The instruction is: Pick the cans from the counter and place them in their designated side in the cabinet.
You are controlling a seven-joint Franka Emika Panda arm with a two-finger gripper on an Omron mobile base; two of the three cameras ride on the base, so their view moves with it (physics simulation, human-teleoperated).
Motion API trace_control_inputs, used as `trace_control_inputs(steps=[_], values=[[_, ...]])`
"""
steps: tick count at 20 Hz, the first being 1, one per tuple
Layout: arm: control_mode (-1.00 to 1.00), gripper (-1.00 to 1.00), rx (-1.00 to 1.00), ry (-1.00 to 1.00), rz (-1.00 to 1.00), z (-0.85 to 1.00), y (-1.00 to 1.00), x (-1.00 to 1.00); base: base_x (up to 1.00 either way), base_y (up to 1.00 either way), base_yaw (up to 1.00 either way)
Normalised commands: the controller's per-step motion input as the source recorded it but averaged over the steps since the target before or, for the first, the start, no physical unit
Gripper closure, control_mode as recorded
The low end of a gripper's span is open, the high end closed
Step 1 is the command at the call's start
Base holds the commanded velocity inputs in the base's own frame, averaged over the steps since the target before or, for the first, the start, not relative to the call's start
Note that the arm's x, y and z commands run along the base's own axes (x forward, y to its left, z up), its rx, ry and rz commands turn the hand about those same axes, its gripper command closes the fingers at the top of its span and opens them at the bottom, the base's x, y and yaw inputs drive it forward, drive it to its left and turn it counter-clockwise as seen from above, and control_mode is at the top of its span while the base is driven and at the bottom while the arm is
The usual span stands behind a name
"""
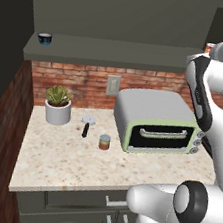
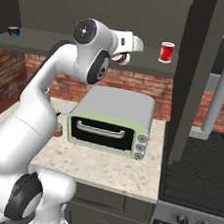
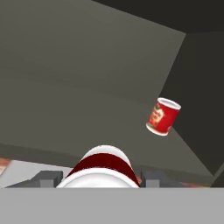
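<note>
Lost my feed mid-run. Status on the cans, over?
Gripper shut on dark red and white can, raised at cabinet shelf. Second can on the counter. Brighter red can on shelf ahead, off to one side.

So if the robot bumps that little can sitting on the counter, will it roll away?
Probably not while upright: the small can stands on its flat end on the counter. It looks short and squat, so it would likely slide rather than tip. Knocked onto its round side, though, it could roll, perhaps toward the toaster oven.
</note>
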Motion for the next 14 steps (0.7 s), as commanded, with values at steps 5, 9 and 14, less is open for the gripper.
trace_control_inputs(steps=[5,9,14], values=[[-1.00,1.00,-0.01,0.00,0.00,0.00,-0.12,0.26,0.00,0.00,0.00],[-1.00,1.00,0.00,0.02,0.00,0.00,-0.16,0.21,0.00,0.00,0.00],[-1.00,1.00,0.00,0.04,0.00,0.00,-0.17,0.21,0.00,0.00,0.00]])
